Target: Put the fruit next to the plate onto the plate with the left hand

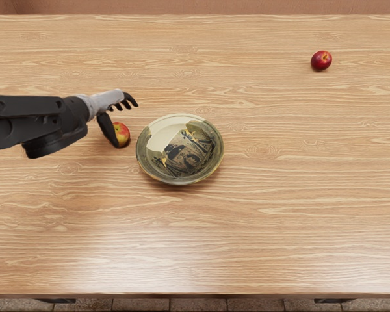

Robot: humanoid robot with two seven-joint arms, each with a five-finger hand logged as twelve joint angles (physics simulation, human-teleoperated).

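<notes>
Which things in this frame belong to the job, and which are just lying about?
Job: left hand, open; plate; apple just left of it.
Lying about: second apple, far right on the table.

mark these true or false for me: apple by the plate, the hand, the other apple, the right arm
1. The near apple lies on the plate. False: it sits on the table, just left of the plate.
2. The left hand is at the near apple, fingers spread, thumb down beside it. True.
3. A far apple lies toward the table's far right corner, well away from the plate. True.
4. The right arm is reaching for the plate. False: no right arm shows in the head view.
</notes>
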